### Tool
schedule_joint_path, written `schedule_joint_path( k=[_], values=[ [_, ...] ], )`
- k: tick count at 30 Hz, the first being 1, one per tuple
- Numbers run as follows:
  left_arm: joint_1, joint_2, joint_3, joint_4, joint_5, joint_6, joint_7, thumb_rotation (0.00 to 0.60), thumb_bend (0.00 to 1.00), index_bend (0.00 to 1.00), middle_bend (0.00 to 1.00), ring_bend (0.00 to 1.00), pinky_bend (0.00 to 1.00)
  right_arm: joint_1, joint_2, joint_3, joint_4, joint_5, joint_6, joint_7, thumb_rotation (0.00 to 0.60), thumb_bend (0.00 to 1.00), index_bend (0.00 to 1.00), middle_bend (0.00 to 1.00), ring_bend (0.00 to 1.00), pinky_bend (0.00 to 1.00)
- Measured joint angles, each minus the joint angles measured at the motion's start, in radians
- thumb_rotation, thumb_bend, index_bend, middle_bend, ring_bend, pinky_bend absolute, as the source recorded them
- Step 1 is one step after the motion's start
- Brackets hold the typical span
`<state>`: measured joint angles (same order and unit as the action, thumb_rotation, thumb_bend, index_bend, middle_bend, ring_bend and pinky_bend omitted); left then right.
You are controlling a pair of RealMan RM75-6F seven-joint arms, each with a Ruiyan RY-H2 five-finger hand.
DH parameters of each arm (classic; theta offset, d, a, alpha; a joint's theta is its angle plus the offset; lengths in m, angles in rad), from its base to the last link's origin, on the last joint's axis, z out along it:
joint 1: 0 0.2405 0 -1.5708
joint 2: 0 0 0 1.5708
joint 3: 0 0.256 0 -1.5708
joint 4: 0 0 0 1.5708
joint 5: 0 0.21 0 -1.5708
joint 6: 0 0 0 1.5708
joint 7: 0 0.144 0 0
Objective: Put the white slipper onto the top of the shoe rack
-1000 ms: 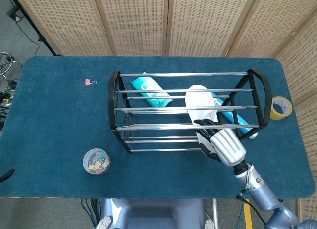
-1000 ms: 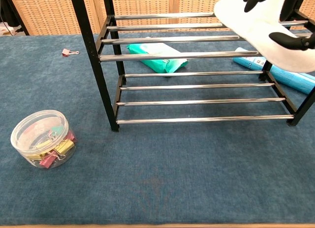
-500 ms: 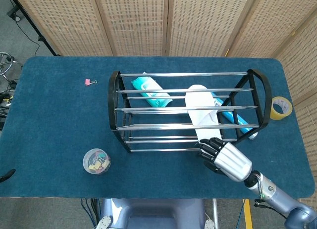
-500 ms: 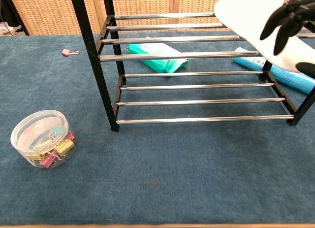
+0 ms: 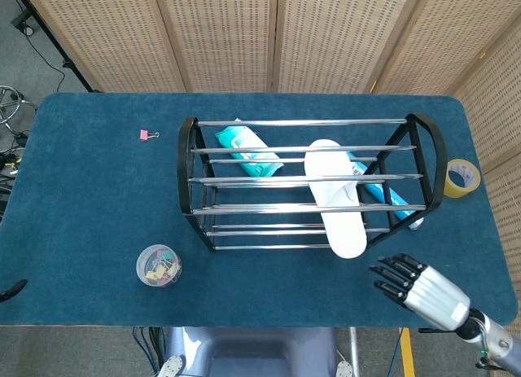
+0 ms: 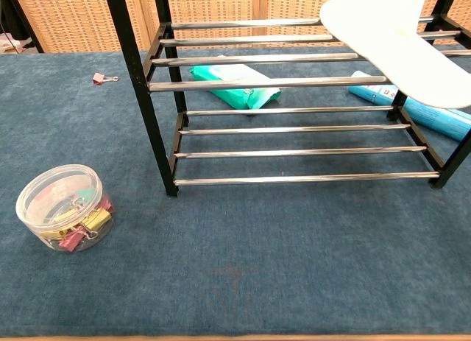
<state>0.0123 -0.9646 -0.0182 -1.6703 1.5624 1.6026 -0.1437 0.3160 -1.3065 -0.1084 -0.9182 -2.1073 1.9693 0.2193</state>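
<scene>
The white slipper [image 5: 333, 195] lies on the middle shelf of the black and chrome shoe rack [image 5: 189, 172], with its near end sticking out past the front bar. The chest view shows the slipper [image 6: 397, 46] resting on the rack's [image 6: 243, 82] middle rails at the right. My right hand [image 5: 417, 288] hangs near the table's front right edge, clear of the slipper, fingers spread and holding nothing. The chest view does not show it. Only a fingertip of my left hand shows, at the head view's left edge.
A teal packet [image 5: 247, 150] and a blue tube [image 5: 383, 190] lie on the table under the rack. A clear tub of binder clips [image 5: 159, 265] stands at the front left. A pink clip [image 5: 146, 134] lies at the back left, and a yellow tape roll [image 5: 461, 177] at the right edge.
My right hand let go of the slipper and drew back toward the front right edge, leaving the chest view. The slipper stays on the middle shelf.
</scene>
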Motion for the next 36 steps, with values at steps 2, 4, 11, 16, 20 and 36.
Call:
schedule_joint_path(
  k=[2, 4, 11, 16, 20, 36],
  values=[
    [0.001, -0.001, 0.001, 0.0, 0.003, 0.001, 0.004, 0.6, 0.0, 0.0, 0.0, 0.0, 0.0, -0.033, -0.008, -0.002, 0.044, 0.037, 0.025, 0.037, 0.6, 0.47, 0.47, 0.37, 0.33, 0.41],
    [0.002, -0.003, 0.003, -0.001, 0.007, 0.005, 0.009, 0.6, 0.0, 0.0, 0.0, 0.0, 0.0, -0.072, -0.019, 0.0, 0.099, 0.087, 0.042, 0.082, 0.6, 0.47, 0.47, 0.37, 0.33, 0.41],
    [0.009, -0.013, 0.004, -0.003, 0.013, 0.02, 0.042, 0.6, 0.0, 0.0, 0.0, 0.0, 0.0, -0.183, -0.043, 0.027, 0.239, 0.289, 0.004, 0.197, 0.6, 0.26, 0.23, 0.12, 0.1, 0.2],
    [0.011, -0.032, 0.003, 0.0, 0.022, 0.032, 0.086, 0.6, 0.0, 0.0, 0.0, 0.0, 0.0, -0.235, 0.0, 0.047, 0.161, 0.405, -0.165, 0.222, 0.6, 0.23, 0.08, 0.0, 0.0, 0.1],
    [0.009, -0.052, 0.0, 0.01, 0.028, 0.035, 0.103, 0.6, 0.0, 0.0, 0.0, 0.0, 0.0, -0.255, 0.059, 0.058, -0.007, 0.465, -0.242, 0.187, 0.6, 0.23, 0.04, 0.0, 0.0, 0.06],
    [-0.04, -0.088, -0.01, 0.071, 0.012, -0.04, 0.049, 0.6, 0.0, 0.0, 0.0, 0.0, 0.0, -0.263, 0.234, 0.128, -0.827, 0.606, -0.388, -0.307, 0.6, 0.21, 0.0, 0.0, 0.0, 0.02]
  ],
)
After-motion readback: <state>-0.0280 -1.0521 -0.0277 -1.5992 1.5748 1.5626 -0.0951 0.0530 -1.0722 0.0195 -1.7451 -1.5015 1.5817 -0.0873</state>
